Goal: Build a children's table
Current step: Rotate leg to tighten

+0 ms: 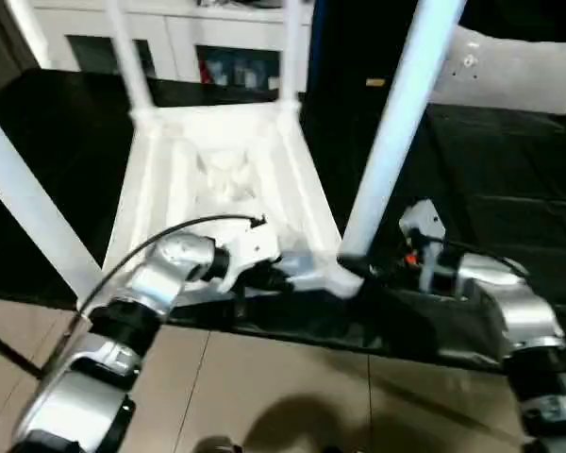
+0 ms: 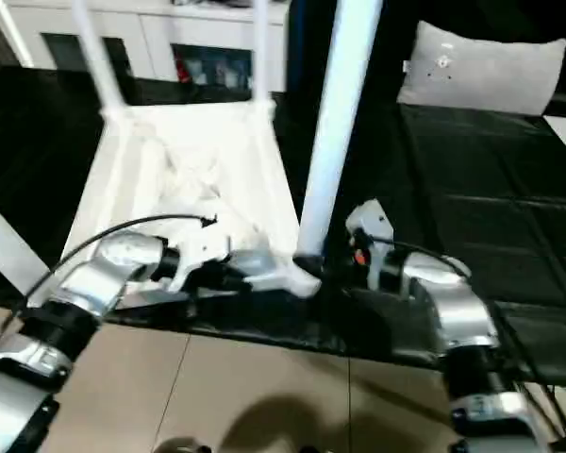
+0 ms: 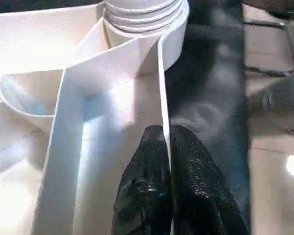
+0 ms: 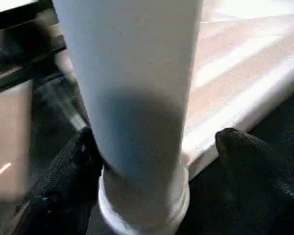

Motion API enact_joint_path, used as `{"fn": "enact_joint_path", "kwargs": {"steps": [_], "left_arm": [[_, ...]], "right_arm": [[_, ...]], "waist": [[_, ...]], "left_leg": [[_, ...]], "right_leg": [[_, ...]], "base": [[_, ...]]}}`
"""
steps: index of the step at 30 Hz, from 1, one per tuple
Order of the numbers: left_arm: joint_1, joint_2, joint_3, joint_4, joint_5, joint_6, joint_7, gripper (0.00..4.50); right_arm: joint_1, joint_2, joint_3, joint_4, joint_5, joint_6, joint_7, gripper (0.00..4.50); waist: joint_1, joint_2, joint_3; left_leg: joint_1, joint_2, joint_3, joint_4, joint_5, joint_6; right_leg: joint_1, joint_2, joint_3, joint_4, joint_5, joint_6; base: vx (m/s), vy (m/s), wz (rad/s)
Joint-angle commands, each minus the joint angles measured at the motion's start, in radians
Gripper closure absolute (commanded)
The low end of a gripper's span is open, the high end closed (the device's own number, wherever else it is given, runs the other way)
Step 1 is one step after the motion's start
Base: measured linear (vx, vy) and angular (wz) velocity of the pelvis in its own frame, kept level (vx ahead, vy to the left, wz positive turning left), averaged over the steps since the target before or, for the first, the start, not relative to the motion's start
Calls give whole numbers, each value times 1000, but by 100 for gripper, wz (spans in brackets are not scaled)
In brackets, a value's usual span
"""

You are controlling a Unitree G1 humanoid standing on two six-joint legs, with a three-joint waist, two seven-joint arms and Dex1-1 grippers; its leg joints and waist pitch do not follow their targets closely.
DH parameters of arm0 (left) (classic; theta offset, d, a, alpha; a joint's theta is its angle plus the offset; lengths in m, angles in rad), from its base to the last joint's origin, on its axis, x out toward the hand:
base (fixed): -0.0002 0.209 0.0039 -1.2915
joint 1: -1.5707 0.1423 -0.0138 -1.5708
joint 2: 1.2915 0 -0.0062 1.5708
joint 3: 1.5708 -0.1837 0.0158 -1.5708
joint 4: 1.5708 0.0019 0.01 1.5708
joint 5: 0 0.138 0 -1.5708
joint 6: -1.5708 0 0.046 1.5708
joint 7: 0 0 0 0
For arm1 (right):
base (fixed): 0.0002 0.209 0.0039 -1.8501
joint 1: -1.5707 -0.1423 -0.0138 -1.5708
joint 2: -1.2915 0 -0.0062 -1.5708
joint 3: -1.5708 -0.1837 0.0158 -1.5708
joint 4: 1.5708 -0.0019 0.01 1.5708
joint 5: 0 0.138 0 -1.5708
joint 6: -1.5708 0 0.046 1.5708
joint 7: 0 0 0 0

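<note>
Floor (image 1: 264, 387): pale beige tiles with thin dark joints, nearest the camera; soft shadow patches on it.
Desk (image 1: 509, 179): covered in a glossy black sheet, wrinkled, catching faint reflections.
Cabinet (image 1: 189, 38): white, along the far wall, with dark glass doors; coloured items dimly visible behind one pane.
Cushion (image 2: 481, 71): light grey, lying at the far right on the black sheet.
Light: bright from above, glare on the tiles.

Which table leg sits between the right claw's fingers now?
The near-right leg, standing in the corner socket closest to the robot's right arm; the right claw straddles its base, fingers not closed on it.
</note>
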State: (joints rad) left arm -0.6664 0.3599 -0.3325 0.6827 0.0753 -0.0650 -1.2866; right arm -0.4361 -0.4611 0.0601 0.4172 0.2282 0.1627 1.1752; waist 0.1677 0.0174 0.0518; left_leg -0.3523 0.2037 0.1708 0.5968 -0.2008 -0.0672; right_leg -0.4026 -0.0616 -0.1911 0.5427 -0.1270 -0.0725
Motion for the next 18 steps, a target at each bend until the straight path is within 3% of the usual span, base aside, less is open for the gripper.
{"fn": "enact_joint_path", "kwargs": {"steps": [1, 3, 18], "left_arm": [[-26, 3, -24, -23, -27, -57, -93, 450], [-34, 11, -32, -10, -24, -79, -126, 450], [-49, 19, -45, 30, -28, -134, -217, 450]], "right_arm": [[-2, -30, 16, -26, 29, 6, 105, 92], [-6, -41, 25, -19, 44, 10, 157, 103], [-8, -42, 81, -24, 97, 90, 310, 237]], "waist": [[0, -2, -82], [4, -7, -82], [24, -7, -84]], "left_leg": [[10, 46, -8, -58, -118, 102], [10, 44, -7, -58, -114, 102], [9, 44, -8, -57, -102, 86]], "right_leg": [[67, -103, 72, -65, -382, 16], [67, -102, 71, -65, -389, 15], [67, -103, 68, -68, -414, 31]], "base": [[0, 0, 0], [0, 0, 0], [0, 0, 0]]}}
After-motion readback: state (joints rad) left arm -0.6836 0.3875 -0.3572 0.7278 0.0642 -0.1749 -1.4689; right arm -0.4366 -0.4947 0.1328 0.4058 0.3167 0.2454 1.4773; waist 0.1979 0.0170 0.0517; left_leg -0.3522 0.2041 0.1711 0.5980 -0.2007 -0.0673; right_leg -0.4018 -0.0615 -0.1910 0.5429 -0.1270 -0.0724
